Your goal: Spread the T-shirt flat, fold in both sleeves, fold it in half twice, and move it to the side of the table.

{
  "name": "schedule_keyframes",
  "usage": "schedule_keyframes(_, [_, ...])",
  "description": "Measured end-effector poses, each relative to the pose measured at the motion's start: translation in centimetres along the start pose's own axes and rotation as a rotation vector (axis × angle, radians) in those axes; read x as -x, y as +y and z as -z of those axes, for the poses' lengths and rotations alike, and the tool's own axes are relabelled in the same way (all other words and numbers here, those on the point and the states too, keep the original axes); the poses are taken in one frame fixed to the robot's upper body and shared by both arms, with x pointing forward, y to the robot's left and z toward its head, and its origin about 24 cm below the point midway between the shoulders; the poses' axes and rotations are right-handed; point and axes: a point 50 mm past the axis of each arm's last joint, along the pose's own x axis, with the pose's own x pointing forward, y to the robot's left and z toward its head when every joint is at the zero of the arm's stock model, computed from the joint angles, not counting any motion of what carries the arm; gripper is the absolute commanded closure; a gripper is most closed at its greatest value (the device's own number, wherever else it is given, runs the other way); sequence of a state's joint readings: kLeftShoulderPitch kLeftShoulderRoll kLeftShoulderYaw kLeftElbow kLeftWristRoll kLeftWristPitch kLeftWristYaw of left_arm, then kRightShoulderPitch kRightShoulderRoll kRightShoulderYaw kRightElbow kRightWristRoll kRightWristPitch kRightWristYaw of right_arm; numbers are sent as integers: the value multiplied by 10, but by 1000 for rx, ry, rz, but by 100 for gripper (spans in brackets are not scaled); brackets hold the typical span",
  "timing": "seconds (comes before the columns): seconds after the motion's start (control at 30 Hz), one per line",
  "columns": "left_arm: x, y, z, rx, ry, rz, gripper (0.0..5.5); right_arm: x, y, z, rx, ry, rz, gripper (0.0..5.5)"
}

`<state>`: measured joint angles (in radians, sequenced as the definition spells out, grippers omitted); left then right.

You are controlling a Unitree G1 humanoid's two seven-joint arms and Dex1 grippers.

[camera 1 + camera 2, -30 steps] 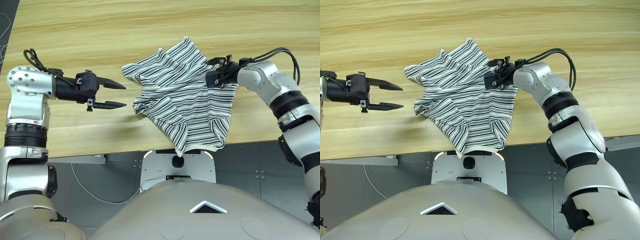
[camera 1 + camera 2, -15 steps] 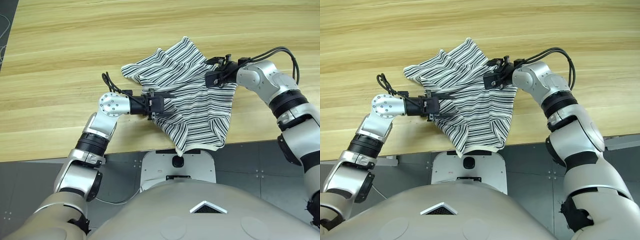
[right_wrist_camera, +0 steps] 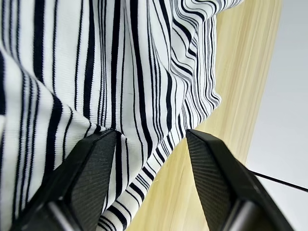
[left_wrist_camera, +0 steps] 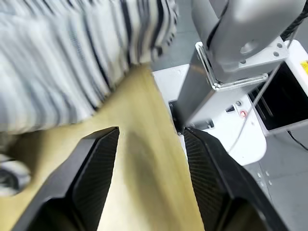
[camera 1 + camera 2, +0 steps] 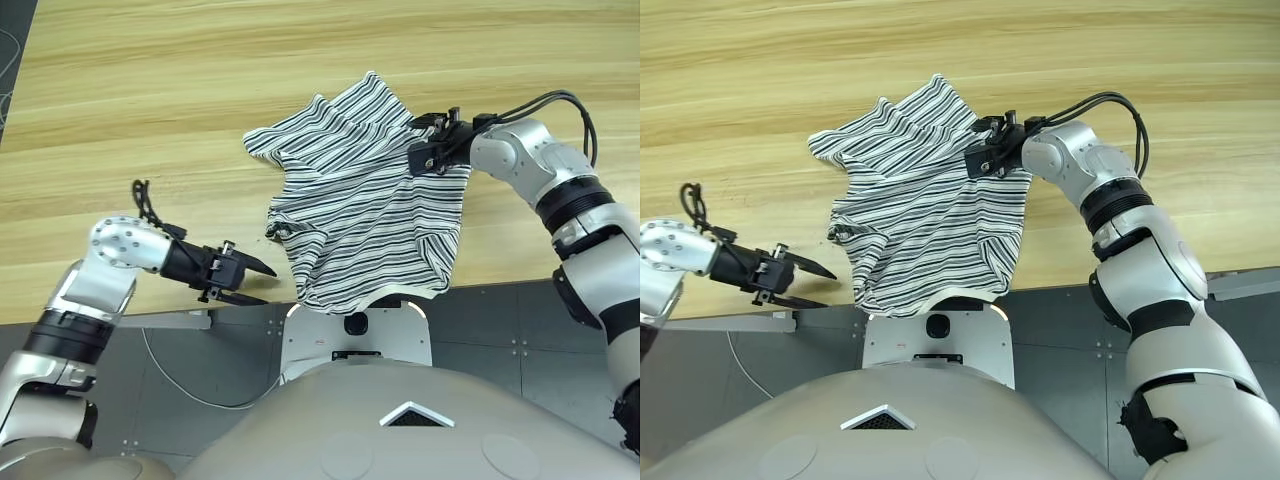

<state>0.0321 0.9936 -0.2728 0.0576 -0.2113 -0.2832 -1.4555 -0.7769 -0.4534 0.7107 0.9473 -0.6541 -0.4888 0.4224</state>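
Observation:
A black-and-white striped T-shirt lies crumpled on the wooden table, its lower hem hanging over the front edge. My left gripper hovers at the front edge, just left of the hanging hem, open and empty. The left wrist view has its fingers over bare wood, with the shirt beyond them. My right gripper rests on the shirt's right side. In the right wrist view its fingers stand apart, open, with striped cloth in loose folds between them.
Bare wood stretches left of the shirt and across the far side of the table. Below the front edge stands a white and grey base on a grey floor, with a thin cable beside it.
My left gripper went to the shirt's left edge, then drew back to the front edge. The shirt's lower part has shifted left and spread wider. The right gripper stayed put.

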Motion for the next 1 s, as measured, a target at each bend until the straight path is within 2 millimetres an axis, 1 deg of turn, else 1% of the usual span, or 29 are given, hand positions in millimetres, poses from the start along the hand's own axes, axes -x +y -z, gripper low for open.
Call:
schedule_keyframes(0.07, [6,-4,-1,8,-6,-16,301,0,0,1,3,4,-3,282])
schedule_keyframes(0.17, [5,-12,3,38,-1,-8,301,0,-1,1,9,6,-7,282])
schedule_keyframes(0.2, [7,-12,5,40,9,-12,301,0,-1,1,11,8,-8,282])
schedule_keyframes(0.23, [11,-8,3,29,8,-48,301,0,-2,1,13,11,-10,282])
schedule_keyframes(0.27, [17,5,-4,-7,-24,-133,301,0,-2,2,15,15,-11,282])
schedule_keyframes(0.3, [23,21,-15,-57,-79,-233,301,0,-2,2,16,17,-12,282])
schedule_keyframes(0.33, [27,39,-33,-126,-167,-338,301,0,-2,2,16,18,-11,282])
schedule_keyframes(0.37, [26,51,-46,-172,-224,-393,301,-1,-2,2,17,15,-8,282])
schedule_keyframes(0.4, [21,60,-57,-208,-278,-434,301,-1,-2,1,17,14,-7,282])
schedule_keyframes(0.43, [9,65,-63,-228,-303,-431,301,-2,-3,0,17,12,-5,282])
schedule_keyframes(0.57, [-30,68,-65,-213,-302,-375,301,-2,-2,1,16,15,-4,282])
schedule_keyframes(0.6, [-44,71,-65,-202,-292,-368,301,-2,-3,1,17,16,-4,282])
schedule_keyframes(0.7, [-68,77,-70,-218,-259,-358,301,-2,-3,1,17,16,-4,282])
schedule_keyframes(0.77, [-93,75,-67,-234,-204,-310,301,-2,-3,1,17,15,-3,282])
schedule_keyframes(0.8, [-103,72,-61,-235,-155,-277,301,-2,-2,0,17,15,-2,282])
schedule_keyframes(0.83, [-106,70,-54,-235,-111,-258,301,-2,-2,0,18,15,-1,282])
schedule_keyframes(0.9, [-98,68,-46,-258,-57,-248,301,-2,-2,0,22,16,-3,282])
schedule_keyframes(1.0, [-68,64,-31,-277,61,-238,301,-2,-2,0,24,16,-3,282])
